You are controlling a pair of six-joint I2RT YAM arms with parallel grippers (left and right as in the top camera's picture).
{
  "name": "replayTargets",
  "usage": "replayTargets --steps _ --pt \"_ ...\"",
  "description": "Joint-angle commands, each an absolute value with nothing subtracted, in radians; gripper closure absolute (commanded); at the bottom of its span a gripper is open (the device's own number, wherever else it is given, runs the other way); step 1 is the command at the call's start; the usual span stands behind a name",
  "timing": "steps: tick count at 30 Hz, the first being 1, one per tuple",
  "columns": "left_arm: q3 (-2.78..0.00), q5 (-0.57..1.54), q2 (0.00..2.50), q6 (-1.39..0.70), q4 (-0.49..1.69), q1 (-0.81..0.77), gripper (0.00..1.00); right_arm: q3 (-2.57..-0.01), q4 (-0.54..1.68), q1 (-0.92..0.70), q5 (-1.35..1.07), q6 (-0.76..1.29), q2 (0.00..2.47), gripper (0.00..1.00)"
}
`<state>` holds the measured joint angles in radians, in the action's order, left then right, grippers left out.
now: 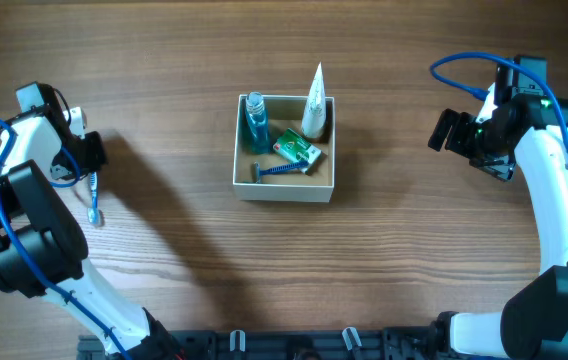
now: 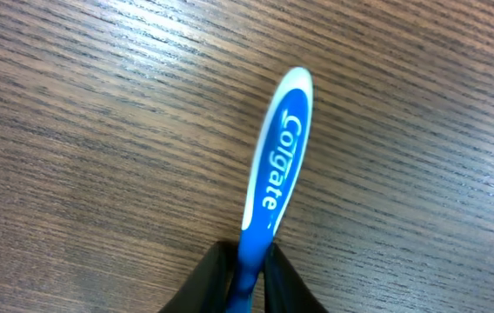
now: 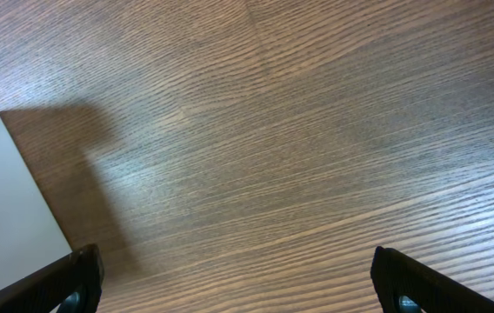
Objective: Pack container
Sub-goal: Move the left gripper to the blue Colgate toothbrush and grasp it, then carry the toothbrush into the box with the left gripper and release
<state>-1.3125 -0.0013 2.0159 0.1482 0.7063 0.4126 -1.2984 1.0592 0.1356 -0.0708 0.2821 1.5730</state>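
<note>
The container (image 1: 247,183), a small square white-walled box with a tan inside, sits at the table's middle. It holds a teal bottle (image 1: 255,118), a white tube (image 1: 314,100) leaning on the far right corner, a green packet (image 1: 297,149) and a blue razor (image 1: 277,171). My left gripper (image 1: 92,168) at the far left is shut on a blue and white Colgate toothbrush (image 2: 275,161), whose free end points towards the front of the table (image 1: 94,205). My right gripper (image 1: 449,131) is open and empty at the far right; the container's white wall (image 3: 3,209) shows in its wrist view.
The wooden table (image 1: 414,260) surrounds the container. Black clips (image 1: 344,338) line the front edge.
</note>
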Motion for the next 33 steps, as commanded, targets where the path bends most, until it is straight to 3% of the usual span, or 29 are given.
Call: replayTargets --steps 1,7,18,28,33 --pt "-1.294 0.010 2.065 0.150 0.718 0.419 0.89 -1.301 1.062 0.138 -0.069 0.269 1.580 0.00" --pt "-1.294 0.011 2.065 0.149 0.710 0.419 0.96 -1.301 1.062 0.138 -0.068 0.269 1.580 0.00" --pt "-1.364 0.011 2.010 0.100 0.743 0.350 0.96 -1.301 1.062 0.138 -0.068 0.263 1.580 0.00" --pt "-1.468 0.019 1.735 0.105 0.919 0.098 0.96 -1.301 1.062 0.138 -0.068 0.261 1.580 0.00" --pt "-1.469 0.061 1.558 0.268 0.944 -0.055 0.96 -1.301 1.063 0.138 -0.068 0.261 1.580 0.00"
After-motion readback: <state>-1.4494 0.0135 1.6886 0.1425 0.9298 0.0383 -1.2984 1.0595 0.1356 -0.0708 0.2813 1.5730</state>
